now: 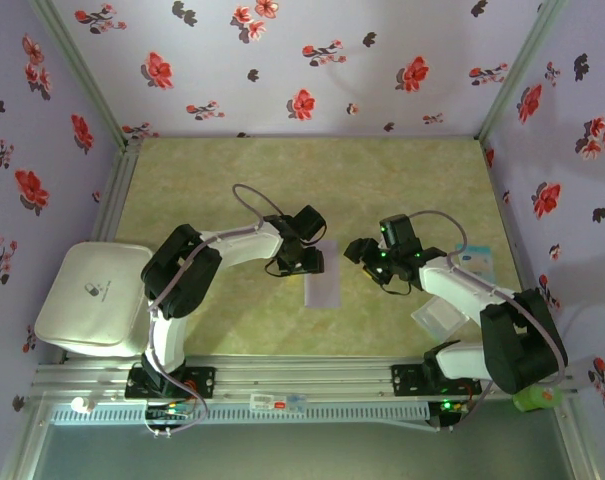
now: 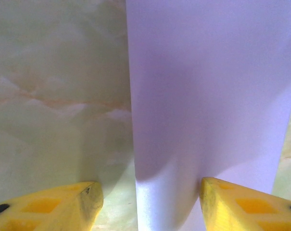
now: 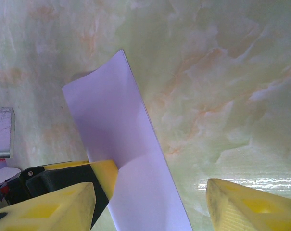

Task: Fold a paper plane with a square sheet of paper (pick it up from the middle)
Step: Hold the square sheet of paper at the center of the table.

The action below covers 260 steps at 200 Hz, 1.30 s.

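Note:
The square sheet of paper (image 1: 322, 286) lies on the marbled table as a narrow lavender strip, doubled over lengthwise. My left gripper (image 1: 304, 258) hovers at its far left edge, jaws open. In the left wrist view the sheet (image 2: 208, 96) covers the right side, and its left edge runs between the fingers of the left gripper (image 2: 150, 204). My right gripper (image 1: 368, 256) is open just right of the strip. In the right wrist view the sheet (image 3: 121, 139) slants up from between the tips of the right gripper (image 3: 152, 211), and one left finger (image 3: 101, 177) presses its edge. The paper plane is out of view.
A white lidded box (image 1: 90, 296) sits at the table's left edge. A light-blue card (image 1: 474, 258) and a translucent plastic square (image 1: 437, 318) lie by the right arm. Floral walls close in three sides. A metal rail (image 1: 302, 378) runs along the near edge.

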Each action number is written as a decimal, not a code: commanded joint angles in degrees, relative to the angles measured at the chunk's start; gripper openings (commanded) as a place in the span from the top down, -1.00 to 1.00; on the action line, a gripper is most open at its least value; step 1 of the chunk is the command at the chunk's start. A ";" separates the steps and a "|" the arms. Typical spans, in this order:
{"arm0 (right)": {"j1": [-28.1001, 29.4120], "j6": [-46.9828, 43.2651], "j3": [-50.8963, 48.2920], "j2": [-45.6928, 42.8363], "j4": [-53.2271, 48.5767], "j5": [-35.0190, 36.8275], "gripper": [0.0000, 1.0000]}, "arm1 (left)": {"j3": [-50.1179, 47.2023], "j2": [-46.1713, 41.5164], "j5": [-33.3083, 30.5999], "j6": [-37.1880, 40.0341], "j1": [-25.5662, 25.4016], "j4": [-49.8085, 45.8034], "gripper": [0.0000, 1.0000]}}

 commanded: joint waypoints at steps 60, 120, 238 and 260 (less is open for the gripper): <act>1.04 -0.90 -0.52 4.60 4.79 -3.93 0.35 | -3.04 8.12 -1.92 1.42 -0.27 3.78 -0.20; 1.65 -1.04 -0.69 5.36 4.69 -2.29 0.55 | -3.28 8.09 -1.93 0.90 -0.25 4.09 -0.21; 2.97 -1.26 0.55 9.28 6.29 -3.95 0.79 | -3.58 8.16 -2.05 -0.29 -0.28 4.38 -0.21; 3.06 -1.68 0.79 9.24 6.40 -4.51 0.80 | -3.51 8.55 -2.03 -0.50 -0.37 4.28 -0.21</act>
